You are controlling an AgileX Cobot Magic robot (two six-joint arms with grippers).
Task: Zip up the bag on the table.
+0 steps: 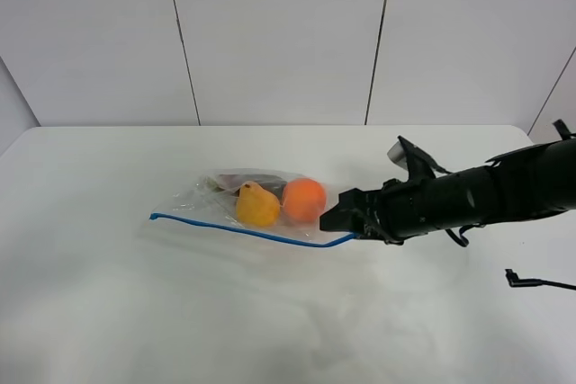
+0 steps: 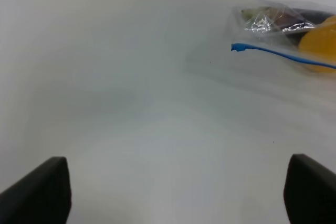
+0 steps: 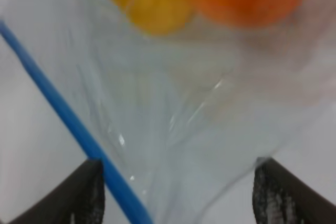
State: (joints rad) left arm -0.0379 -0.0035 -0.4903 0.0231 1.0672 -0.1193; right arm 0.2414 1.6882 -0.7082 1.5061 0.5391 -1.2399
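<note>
The clear bag point(image 1: 261, 200) lies on the white table point(image 1: 135, 312), holding an orange fruit point(image 1: 304, 200) and a yellow fruit point(image 1: 257, 206). Its blue zip strip point(image 1: 243, 229) runs along the near edge. My right gripper point(image 1: 337, 218) is at the strip's right end. In the right wrist view the right gripper point(image 3: 178, 198) is open, its fingers point(image 3: 89, 192) either side of the bag's corner point(image 3: 184, 108) and the strip point(image 3: 68, 119). My left gripper point(image 2: 173, 192) is open and empty above bare table, short of the strip's left end point(image 2: 239, 48). It is out of the high view.
A black cable end point(image 1: 538, 282) lies on the table at the right edge. A panelled white wall point(image 1: 279, 33) stands behind the table's far edge.
</note>
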